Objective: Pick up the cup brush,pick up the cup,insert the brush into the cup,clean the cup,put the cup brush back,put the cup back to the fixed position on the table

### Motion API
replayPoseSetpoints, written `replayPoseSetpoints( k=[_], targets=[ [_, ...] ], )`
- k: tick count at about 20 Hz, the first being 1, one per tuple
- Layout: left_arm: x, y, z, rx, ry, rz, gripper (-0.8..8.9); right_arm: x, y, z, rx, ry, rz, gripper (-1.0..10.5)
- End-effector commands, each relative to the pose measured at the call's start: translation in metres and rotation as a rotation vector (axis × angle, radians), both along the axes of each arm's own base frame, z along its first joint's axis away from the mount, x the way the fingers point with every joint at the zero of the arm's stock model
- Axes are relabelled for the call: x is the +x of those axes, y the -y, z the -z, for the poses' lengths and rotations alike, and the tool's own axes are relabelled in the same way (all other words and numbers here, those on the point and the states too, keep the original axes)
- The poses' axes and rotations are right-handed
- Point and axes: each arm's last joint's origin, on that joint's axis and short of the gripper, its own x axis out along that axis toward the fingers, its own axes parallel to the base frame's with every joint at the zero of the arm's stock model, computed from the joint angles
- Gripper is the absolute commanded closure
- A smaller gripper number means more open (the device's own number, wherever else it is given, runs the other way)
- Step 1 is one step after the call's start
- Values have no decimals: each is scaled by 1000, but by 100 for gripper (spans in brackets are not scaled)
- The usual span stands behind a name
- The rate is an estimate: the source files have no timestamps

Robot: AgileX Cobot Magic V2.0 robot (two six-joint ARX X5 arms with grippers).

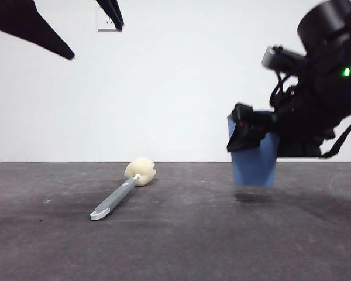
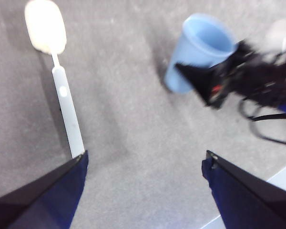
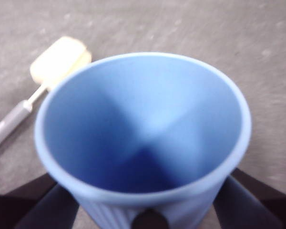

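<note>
The blue cup (image 1: 255,167) hangs a little above the table (image 1: 193,246) on the right, with its shadow under it. My right gripper (image 1: 250,133) is shut on its ribbed wall, one jaw on each side; the right wrist view looks straight into the empty cup (image 3: 143,133). The cup brush (image 1: 120,196) lies flat on the table left of centre, its cream sponge head (image 1: 141,171) toward the wall and its grey handle toward the front. My left gripper (image 2: 145,160) is open and empty, high above the brush handle (image 2: 66,105), showing as black tips (image 1: 93,38) at the top left.
A white wall closes the far side of the table. Bare grey surface lies between the cup brush (image 3: 52,71) and the cup (image 2: 200,47). A pale table edge (image 2: 281,181) shows in the left wrist view, near the right arm (image 2: 257,81).
</note>
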Motion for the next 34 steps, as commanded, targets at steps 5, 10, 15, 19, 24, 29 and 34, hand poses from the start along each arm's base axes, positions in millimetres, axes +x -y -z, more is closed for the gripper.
replayPoseSetpoints(
  k=[5, 10, 15, 19, 24, 29, 34],
  targets=[
    [-4, -2, 2, 16, 0, 8, 408, 5, -2, 20, -49, 20, -33, 959],
    [-4, -2, 2, 20, -2, 6, 408, 5, -4, 32, -62, -20, -60, 959],
    [-5, -3, 3, 31, -15, 6, 408, 2, -3, 37, -73, -78, -59, 703],
    [-5, -3, 3, 44, -7, 18, 408, -2, -1, 42, -96, -164, -54, 496],
    [-6, -4, 5, 58, -21, 21, 408, -4, 0, 22, -79, -114, -47, 386],
    [-6, -4, 5, 66, -28, 23, 408, -16, 5, -9, -66, -84, -47, 371],
    [-8, -5, 7, 99, -35, 49, 409, -50, 20, -51, -33, -142, -29, 377]
  ],
)
